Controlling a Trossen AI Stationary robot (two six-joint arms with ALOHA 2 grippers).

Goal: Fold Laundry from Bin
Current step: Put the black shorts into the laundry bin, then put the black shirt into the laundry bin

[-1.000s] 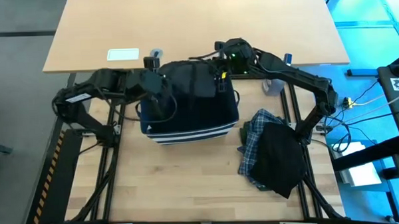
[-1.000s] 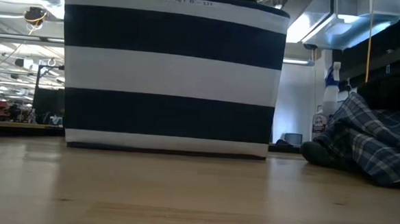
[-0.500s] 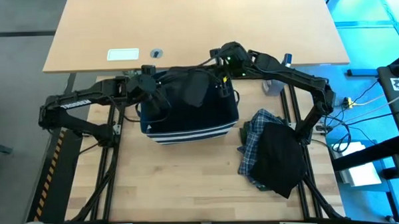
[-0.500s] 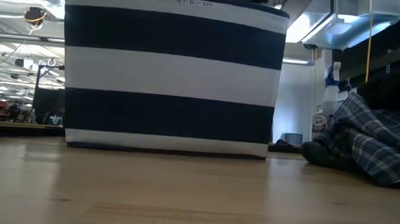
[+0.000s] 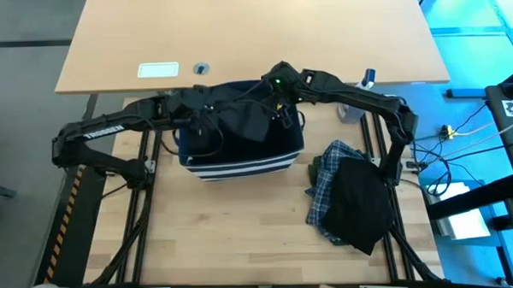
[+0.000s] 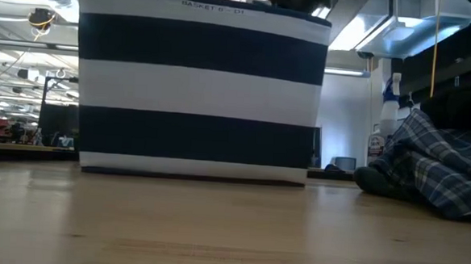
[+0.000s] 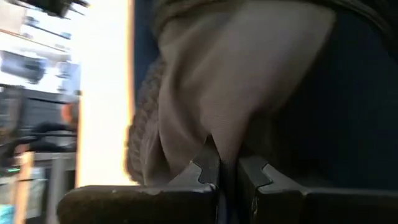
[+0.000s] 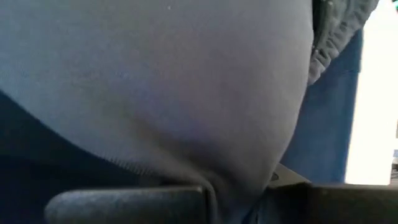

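Both arms reach over the striped bin (image 5: 240,157), which stands near the far middle of the table (image 5: 226,239), and each has hold of the dark olive-green garment (image 5: 243,114) bunched above its opening. The left gripper (image 7: 225,177) is pinched tight on a fold of that cloth, fingers together with fabric between them; the right gripper (image 8: 211,199) is likewise closed on cloth (its fingertips are buried under the drape). The plaid shirt (image 5: 326,180) and black garment (image 5: 357,205) lie heaped beside the bin on the right side. The step in hand looks like lowering the garment into the bin; next it probably needs letting go there.
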